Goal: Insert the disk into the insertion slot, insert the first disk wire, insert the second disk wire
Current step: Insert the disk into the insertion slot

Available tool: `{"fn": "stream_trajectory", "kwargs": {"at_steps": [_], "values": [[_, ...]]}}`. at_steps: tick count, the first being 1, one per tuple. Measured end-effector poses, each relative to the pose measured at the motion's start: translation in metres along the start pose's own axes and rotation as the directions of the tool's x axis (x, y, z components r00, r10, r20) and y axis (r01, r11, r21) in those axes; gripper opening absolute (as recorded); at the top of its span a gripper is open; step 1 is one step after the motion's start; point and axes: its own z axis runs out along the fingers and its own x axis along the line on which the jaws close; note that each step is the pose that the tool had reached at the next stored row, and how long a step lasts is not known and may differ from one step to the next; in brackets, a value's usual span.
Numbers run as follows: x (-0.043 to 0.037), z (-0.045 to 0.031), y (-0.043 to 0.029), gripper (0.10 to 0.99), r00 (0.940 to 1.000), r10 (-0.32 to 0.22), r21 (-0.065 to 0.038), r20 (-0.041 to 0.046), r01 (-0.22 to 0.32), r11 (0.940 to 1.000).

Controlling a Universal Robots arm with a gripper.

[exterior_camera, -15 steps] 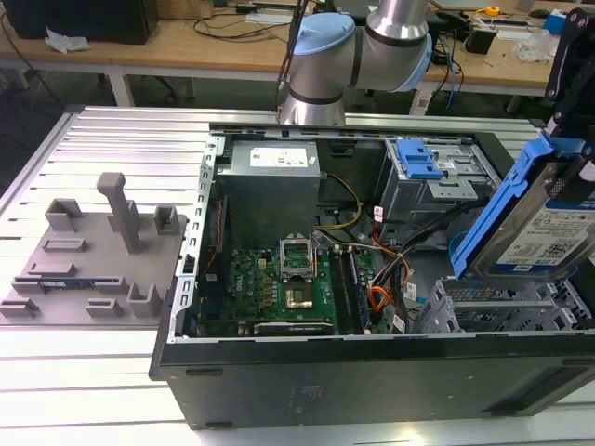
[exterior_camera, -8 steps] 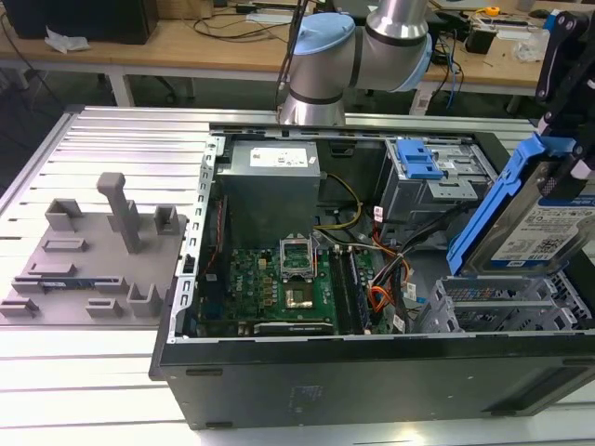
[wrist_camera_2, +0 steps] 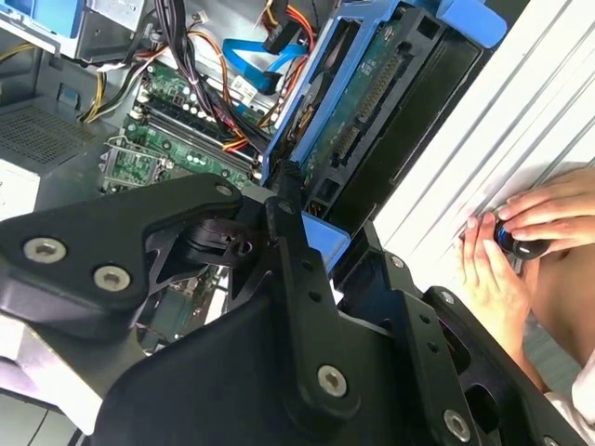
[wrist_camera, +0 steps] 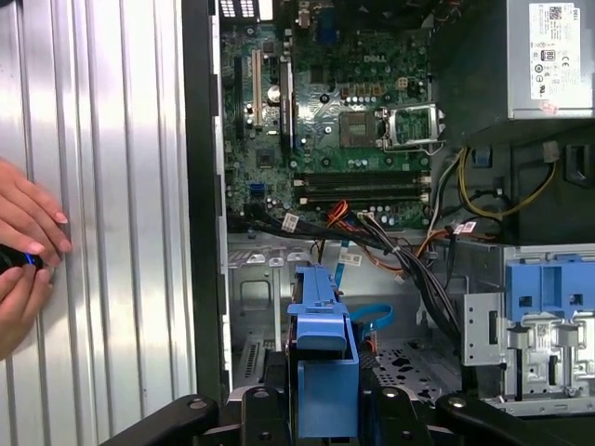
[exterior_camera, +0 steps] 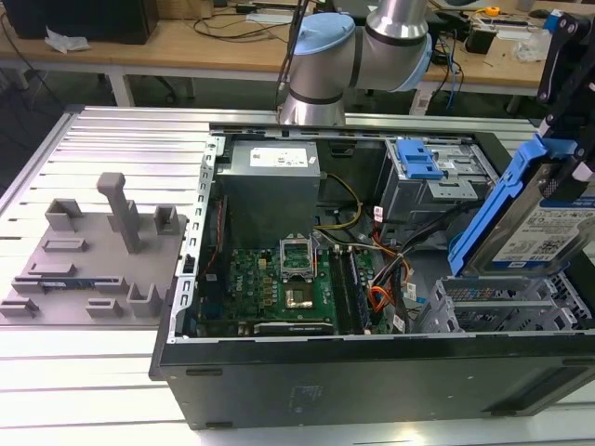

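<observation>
The slatted desk [exterior_camera: 84,362] carried an open computer case [exterior_camera: 372,381]. Above its drive cage [exterior_camera: 493,311], at the exterior view's right, the disk [exterior_camera: 548,232] hung tilted, not yet seated, its blue bracket [exterior_camera: 497,200] pinched by the hand [wrist_camera: 323,386]. The light-blue cable [wrist_camera: 376,311] curved inside the case.

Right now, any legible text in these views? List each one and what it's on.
Only "DELL" on the motherboard can be quoted with confidence.
White label on the disk: print too small to read.
White label on the power-supply box: too small to read.
Other markings on the motherboard: too small and blurred.
</observation>
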Motion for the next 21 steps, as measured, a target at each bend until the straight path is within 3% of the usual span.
{"fn": "stream_trajectory", "kwargs": {"at_steps": [21], "values": [[0.0003,0.0049,-0.0021,0.365,0.9993,-0.038,-0.004,0.0006,0.038,0.9993]]}}
